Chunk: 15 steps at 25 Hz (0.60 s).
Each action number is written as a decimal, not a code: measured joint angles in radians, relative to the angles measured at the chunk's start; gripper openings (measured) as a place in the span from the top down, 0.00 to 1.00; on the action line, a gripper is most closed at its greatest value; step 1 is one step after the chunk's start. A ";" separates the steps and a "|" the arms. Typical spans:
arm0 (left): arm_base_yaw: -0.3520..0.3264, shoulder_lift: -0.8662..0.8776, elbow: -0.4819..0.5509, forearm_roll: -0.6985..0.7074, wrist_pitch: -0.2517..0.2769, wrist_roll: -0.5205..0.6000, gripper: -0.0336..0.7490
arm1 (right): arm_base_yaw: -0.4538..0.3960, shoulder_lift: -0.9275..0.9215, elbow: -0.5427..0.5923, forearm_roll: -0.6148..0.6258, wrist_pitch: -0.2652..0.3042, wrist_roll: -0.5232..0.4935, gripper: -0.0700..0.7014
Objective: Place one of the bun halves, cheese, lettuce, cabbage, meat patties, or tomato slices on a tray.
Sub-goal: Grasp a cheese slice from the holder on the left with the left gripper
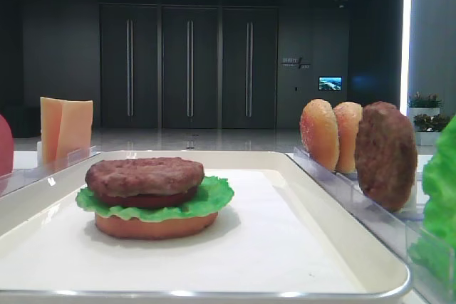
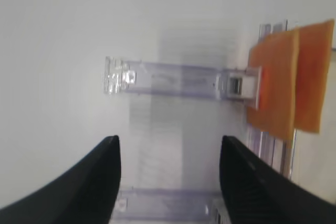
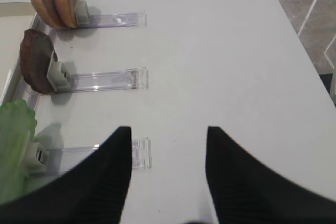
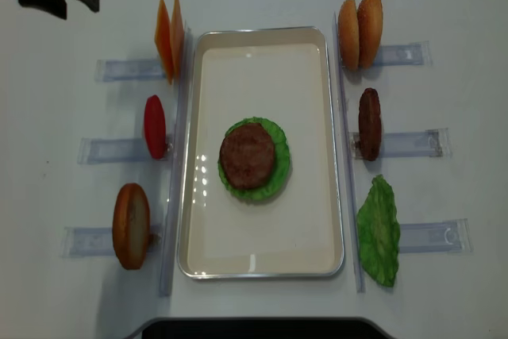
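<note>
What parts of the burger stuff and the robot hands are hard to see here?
- Bottom bun half: in the overhead view the patty and lettuce cover it completely.
- Left gripper: the left wrist view's bottom edge cuts off its open fingers; overhead, only a dark shape at the top-left corner.
- Right gripper: seen only in its wrist view, cut off below.
- Cheese: blurred in the left wrist view.

No text is showing clearly enough to read. A small pale wall sign [image 1: 295, 63] is hanging on the dark back wall at about two o'clock from the tall dark doors [image 1: 189, 66], its lettering blurring out; the small glowing blue screen [image 1: 330, 83] below it is displaying no legible characters.
</note>
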State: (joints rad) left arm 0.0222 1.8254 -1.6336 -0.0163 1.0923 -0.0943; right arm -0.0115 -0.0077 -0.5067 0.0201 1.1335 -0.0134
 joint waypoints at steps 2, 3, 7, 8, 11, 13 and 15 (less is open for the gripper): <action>-0.015 0.074 -0.105 0.016 0.031 -0.016 0.38 | 0.000 0.000 0.000 0.000 0.000 0.000 0.50; -0.029 0.100 -0.148 0.041 0.045 -0.023 0.38 | 0.000 0.000 0.000 0.000 0.000 0.000 0.50; -0.113 0.149 -0.245 0.065 0.061 -0.061 0.38 | 0.000 0.000 0.000 0.000 0.000 0.000 0.50; -0.136 0.153 -0.254 0.065 0.060 -0.079 0.38 | 0.000 0.000 0.000 0.000 0.000 0.000 0.50; -0.193 0.156 -0.256 0.066 0.047 -0.139 0.38 | 0.000 0.000 0.000 0.000 0.000 0.000 0.50; -0.220 0.156 -0.257 0.065 0.040 -0.181 0.38 | 0.000 0.000 0.000 0.000 0.000 0.000 0.50; -0.223 0.156 -0.257 0.065 0.038 -0.214 0.38 | 0.000 0.000 0.000 0.000 0.000 0.000 0.50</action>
State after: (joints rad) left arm -0.2007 1.9816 -1.8905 0.0486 1.1303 -0.3087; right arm -0.0115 -0.0077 -0.5067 0.0201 1.1335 -0.0134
